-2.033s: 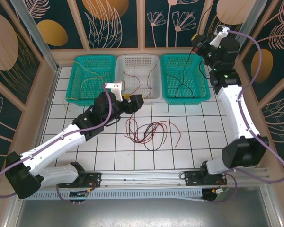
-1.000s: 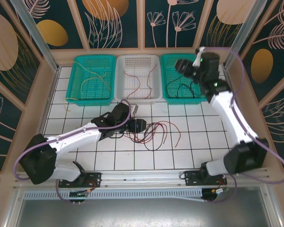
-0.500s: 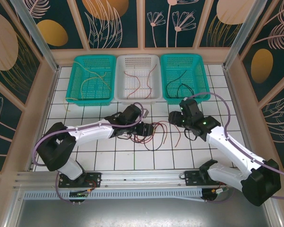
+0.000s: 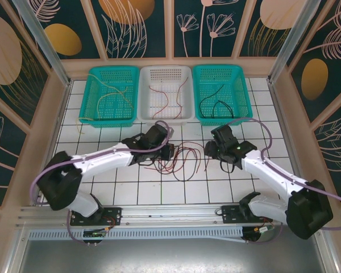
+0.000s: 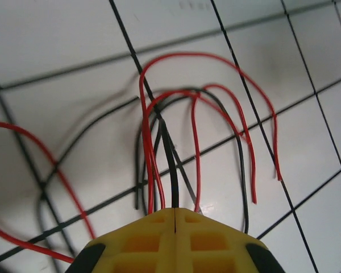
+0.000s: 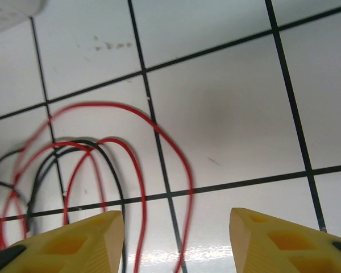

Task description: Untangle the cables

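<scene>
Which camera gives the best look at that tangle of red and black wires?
The top external view: it takes in the whole tangle, lying between the left gripper and the right gripper. The left wrist view gives close loops running into shut fingers; the right wrist view catches some loops at its left.

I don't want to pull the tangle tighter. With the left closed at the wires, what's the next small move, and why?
Probably lower the right gripper onto the outer red loop and close. Its jaws stand open with that loop lying between them, while the left gripper is shut on a black cable. A second hold lets the arms pull apart.
</scene>
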`<state>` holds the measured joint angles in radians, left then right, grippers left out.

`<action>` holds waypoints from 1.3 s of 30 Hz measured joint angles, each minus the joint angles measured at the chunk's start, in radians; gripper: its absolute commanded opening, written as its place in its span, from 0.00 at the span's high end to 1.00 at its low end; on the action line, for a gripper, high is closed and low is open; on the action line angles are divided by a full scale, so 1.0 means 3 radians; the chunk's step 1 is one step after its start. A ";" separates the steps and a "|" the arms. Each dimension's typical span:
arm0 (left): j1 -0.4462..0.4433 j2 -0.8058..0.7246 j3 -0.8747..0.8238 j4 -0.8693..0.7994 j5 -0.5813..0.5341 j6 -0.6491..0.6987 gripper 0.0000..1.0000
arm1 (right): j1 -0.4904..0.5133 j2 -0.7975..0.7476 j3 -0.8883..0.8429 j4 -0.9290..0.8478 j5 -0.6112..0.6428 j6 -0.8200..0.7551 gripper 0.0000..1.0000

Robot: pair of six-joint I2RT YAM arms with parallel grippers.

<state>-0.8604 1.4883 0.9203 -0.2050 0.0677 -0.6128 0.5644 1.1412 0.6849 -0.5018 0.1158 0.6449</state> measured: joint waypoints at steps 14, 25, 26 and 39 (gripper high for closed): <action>0.0000 -0.0860 0.0267 -0.0481 -0.0601 -0.0090 1.00 | 0.0308 0.0261 0.0008 0.0075 -0.0188 0.0008 0.53; 0.0000 -0.0959 0.0347 -0.0579 -0.0689 -0.0090 1.00 | 0.0935 0.0916 0.0354 0.0521 -0.0327 0.0493 0.63; 0.0000 -0.0968 0.0345 -0.0586 -0.0697 -0.0090 1.00 | 0.0956 0.0960 0.0389 0.0539 -0.0326 0.0526 0.64; 0.0003 -0.1050 0.0038 -0.0641 -0.0690 -0.0117 1.00 | 0.0968 0.1546 0.0802 0.0459 -0.0112 0.0792 0.73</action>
<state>-0.8597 1.1732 0.9318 -0.3973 -0.1394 -0.6479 0.8547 1.6051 0.9257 -0.3641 0.0822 0.8825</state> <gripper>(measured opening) 0.049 0.277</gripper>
